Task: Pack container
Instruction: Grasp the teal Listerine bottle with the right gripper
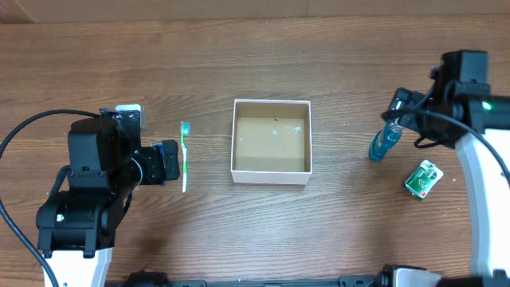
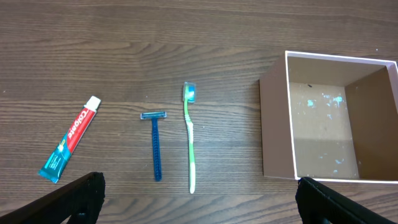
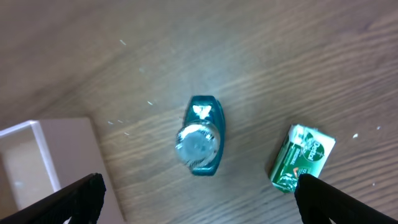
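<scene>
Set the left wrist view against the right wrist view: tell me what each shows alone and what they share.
Only the left wrist view shows the toothpaste tube, blue razor and green toothbrush, lying apart in a row. Only the right wrist view shows the blue bottle, seen from above, and the green packet beside it. Both show part of the container and the wooden table.

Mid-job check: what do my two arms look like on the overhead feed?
Both match: blocky black motor housings joined to smooth white links. The left arm has a thick black cable looping off its side. The right arm shows a small green light and thin black wiring near its wrist. In the wrist views the fingers are plain matte black.
</scene>
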{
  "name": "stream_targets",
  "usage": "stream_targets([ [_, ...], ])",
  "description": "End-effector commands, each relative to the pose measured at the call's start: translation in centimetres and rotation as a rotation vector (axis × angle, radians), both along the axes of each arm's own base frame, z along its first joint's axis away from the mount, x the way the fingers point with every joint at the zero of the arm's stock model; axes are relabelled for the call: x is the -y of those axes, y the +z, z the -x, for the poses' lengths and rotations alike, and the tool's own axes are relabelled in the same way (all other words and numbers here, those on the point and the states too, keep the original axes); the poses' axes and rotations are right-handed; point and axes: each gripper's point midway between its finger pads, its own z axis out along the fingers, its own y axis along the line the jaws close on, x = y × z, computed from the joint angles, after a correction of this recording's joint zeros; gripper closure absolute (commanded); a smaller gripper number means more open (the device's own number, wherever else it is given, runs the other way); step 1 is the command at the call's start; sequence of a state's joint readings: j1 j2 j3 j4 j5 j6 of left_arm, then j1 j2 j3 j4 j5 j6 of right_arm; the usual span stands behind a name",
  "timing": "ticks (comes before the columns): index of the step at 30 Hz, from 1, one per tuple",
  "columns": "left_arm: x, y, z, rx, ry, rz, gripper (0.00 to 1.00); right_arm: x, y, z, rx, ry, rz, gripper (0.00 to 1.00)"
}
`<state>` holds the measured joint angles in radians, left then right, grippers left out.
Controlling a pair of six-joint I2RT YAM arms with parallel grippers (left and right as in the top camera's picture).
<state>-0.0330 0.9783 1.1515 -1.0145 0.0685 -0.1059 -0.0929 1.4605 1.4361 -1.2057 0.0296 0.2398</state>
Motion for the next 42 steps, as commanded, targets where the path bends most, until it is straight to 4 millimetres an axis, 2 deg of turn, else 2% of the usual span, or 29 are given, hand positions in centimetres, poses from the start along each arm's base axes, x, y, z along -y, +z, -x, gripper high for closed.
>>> stream_targets([
  [1, 0.4, 1.2, -0.2, 0.030, -0.009, 0.013, 0.00, 0.1, -2.1, -1.0, -0.072, 0.006, -0.011, 0.00],
  [3, 0.4, 1.2, -0.2, 0.030, -0.009, 0.013, 0.00, 0.1, -3.1, -1.4, -0.099, 0.005, -0.012, 0.00],
  [9, 0.4, 1.2, -0.2, 0.030, -0.009, 0.013, 0.00, 0.2, -3.7, -1.5, -0.113, 0.006, -0.013, 0.02],
  [15, 0.4, 1.2, -0.2, 0.030, -0.009, 0.013, 0.00, 0.2, -4.8, -1.8, -0.145, 0.006, -0.017, 0.13],
  [17, 0.4, 1.2, -0.2, 0.031, -0.009, 0.013, 0.00, 0.2, -5.3, -1.9, -0.157, 0.005, -0.018, 0.21],
  [22, 0.4, 1.2, -0.2, 0.031, -0.009, 0.013, 0.00, 0.2, -5.2, -2.3, -0.140, 0.005, -0.016, 0.30],
  [24, 0.4, 1.2, -0.2, 0.031, -0.009, 0.013, 0.00, 0.2, -5.2, -2.3, -0.140, 0.005, -0.016, 0.39],
  [29, 0.4, 1.2, -0.2, 0.030, -0.009, 0.013, 0.00, 0.2, -5.2, -2.3, -0.141, 0.005, -0.017, 0.53],
  [41, 0.4, 1.2, -0.2, 0.030, -0.009, 0.013, 0.00, 0.2, -5.2, -2.3, -0.141, 0.005, -0.016, 0.78],
  [42, 0.4, 1.2, -0.2, 0.030, -0.009, 0.013, 0.00, 0.2, -5.2, -2.3, -0.141, 0.005, -0.017, 0.86],
])
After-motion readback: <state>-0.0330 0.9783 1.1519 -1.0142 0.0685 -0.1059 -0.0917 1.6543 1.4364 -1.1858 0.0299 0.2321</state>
